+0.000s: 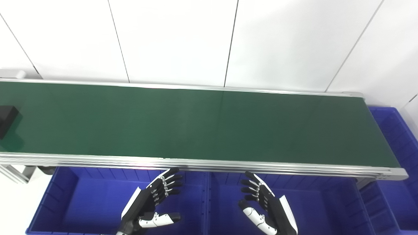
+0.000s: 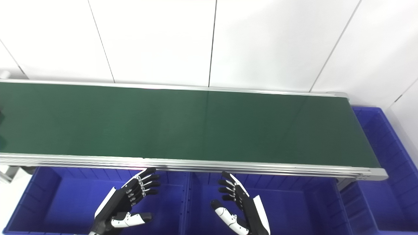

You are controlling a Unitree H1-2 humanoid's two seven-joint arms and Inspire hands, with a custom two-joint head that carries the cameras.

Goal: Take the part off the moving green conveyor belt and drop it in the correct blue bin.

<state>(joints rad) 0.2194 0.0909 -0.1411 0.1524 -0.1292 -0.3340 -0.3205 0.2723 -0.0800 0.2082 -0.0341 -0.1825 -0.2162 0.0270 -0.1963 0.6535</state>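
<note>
1. No writing, label or brand can be read on anything here
2. The green conveyor belt [image 1: 196,124] is a long, flat, matte strip framed by ribbed aluminium rails [image 1: 228,164], running left to right in front of me below a smooth white panelled wall [image 1: 176,39]
3. The part [image 1: 7,119] is a dark, blocky shape lying on the belt at its far left end, cut by the edge of the left eye view
4. 2 blue bins of ribbed plastic sit below the near rail, the left bin [image 1: 81,202] and the middle bin [image 1: 320,209]; a 3rd bin [image 1: 396,137] stands at the belt's right end
5. My left hand [image 1: 152,199] hangs over the left bin, fingers spread, holding nothing
6. My right hand [image 1: 263,202] hangs over the middle bin, likewise spread and empty, touching nothing
</note>
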